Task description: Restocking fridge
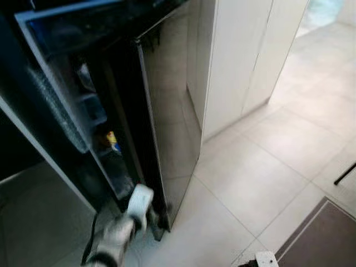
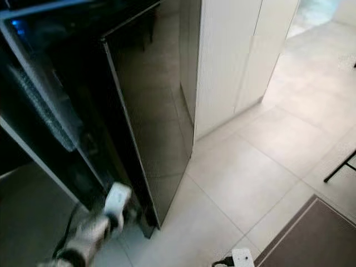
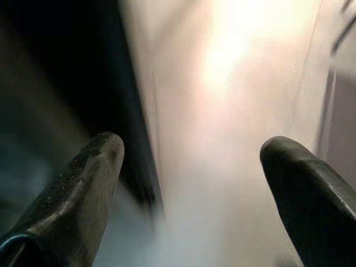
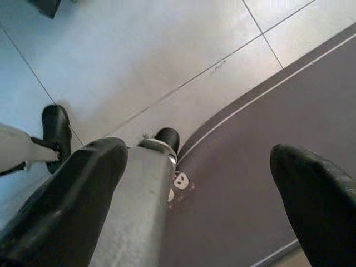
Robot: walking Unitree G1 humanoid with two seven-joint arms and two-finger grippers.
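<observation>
The tall black fridge door (image 1: 172, 111) stands ajar, and a narrow gap shows shelves inside with a yellow item (image 1: 111, 138). My left gripper (image 1: 151, 216) is low down at the door's bottom edge. In the left wrist view the left gripper (image 3: 189, 183) is open, with the door's dark edge (image 3: 139, 139) running between its fingers, nearer one of them. My right gripper (image 4: 206, 189) hangs open with nothing in it, over the floor beside my silver leg (image 4: 139, 206).
White cabinets (image 1: 239, 55) stand right of the fridge. Pale floor tiles (image 1: 267, 167) stretch to the right. A dark mat (image 1: 328, 239) lies at the lower right, a small white object (image 1: 266, 259) at its edge. A thin black furniture leg (image 1: 345, 173) shows at the far right.
</observation>
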